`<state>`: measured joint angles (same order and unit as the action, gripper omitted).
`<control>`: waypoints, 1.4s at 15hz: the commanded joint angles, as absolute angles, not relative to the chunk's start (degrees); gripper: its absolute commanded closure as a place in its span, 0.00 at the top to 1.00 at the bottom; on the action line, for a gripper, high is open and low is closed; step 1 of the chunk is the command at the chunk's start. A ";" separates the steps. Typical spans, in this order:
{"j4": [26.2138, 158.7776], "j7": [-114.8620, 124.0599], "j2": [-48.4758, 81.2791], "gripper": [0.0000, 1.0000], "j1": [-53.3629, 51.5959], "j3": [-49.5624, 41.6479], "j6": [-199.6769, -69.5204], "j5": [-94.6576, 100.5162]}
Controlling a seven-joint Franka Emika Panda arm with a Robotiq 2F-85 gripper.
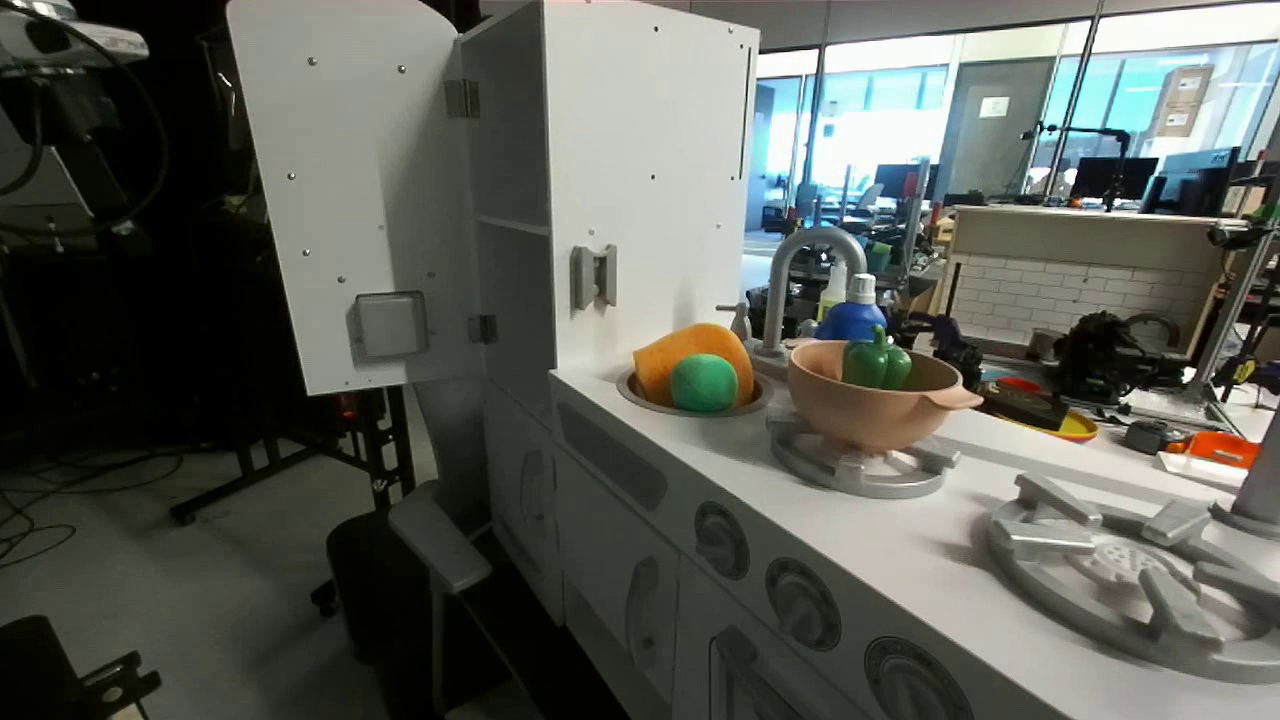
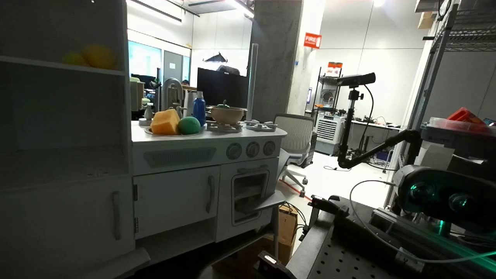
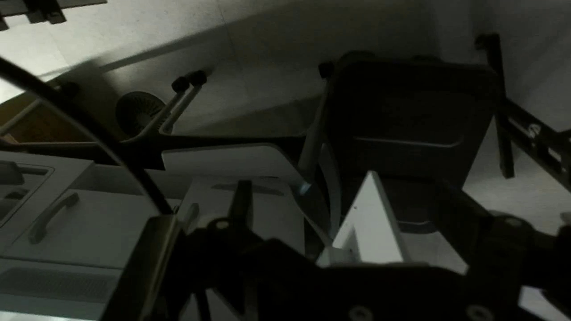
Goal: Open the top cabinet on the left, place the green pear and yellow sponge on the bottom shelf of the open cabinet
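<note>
Site type: laboratory with an office area. The white play kitchen (image 2: pixel 176 193) is one furnishing among technical and office equipment. Identifying features, referenced to the play kitchen:
1. Behind it: glass partitions (image 1: pixel 890 120), desktop monitors (image 1: pixel 1090 180), a concrete column (image 2: pixel 271 58) and a red FIRE sign (image 2: pixel 312 40).
2. Near it: a wheeled office chair (image 2: pixel 296 133).
3. Forward of it: a perforated black plate (image 2: pixel 347 256).
4. To its right in an exterior view: a camera (image 2: pixel 356 79) on a jointed mount (image 2: pixel 379 148).
5. Well apart from it: metal wire shelving (image 2: pixel 474 35) and a louvered white floor unit (image 2: pixel 325 130).
</note>
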<state>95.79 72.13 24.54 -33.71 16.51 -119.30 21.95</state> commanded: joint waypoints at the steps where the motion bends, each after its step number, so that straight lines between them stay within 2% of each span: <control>1: 98.36 61.07 17.98 1.00 -31.78 16.13 -110.50 18.36; 5: 102.76 51.50 10.35 1.00 -26.38 14.94 -104.98 19.08; 10: 109.17 39.40 4.27 1.00 -17.57 11.28 -106.54 19.85; 21: 110.10 23.11 9.20 1.00 -4.77 2.32 -119.25 19.58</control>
